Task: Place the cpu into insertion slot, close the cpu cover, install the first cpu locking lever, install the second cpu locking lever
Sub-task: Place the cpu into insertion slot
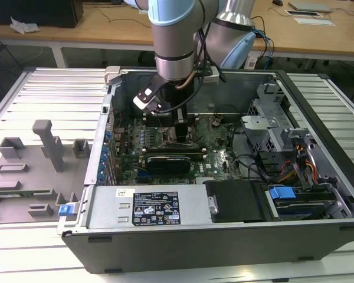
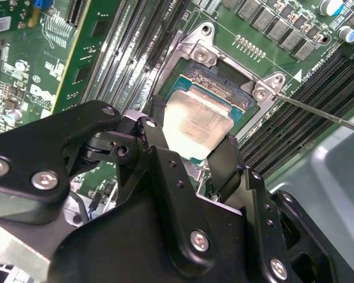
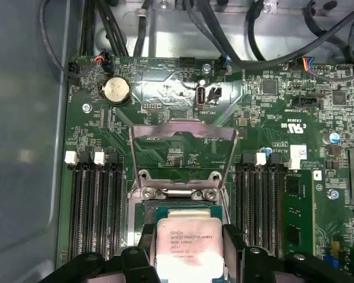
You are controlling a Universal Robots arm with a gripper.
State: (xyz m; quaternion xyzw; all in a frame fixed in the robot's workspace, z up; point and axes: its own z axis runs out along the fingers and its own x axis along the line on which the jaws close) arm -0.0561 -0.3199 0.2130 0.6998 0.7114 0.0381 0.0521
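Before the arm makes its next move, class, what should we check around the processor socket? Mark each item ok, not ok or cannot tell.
1. The cpu cover is raised clear of the insertion slot: ok.
2. The gripper is shut on the cpu: ok.
3. The cpu is over the insertion slot: ok.
4. The cpu is seated flat in the insertion slot: cannot tell.
5. The cpu's corners are lined up with the insertion slot: cannot tell.
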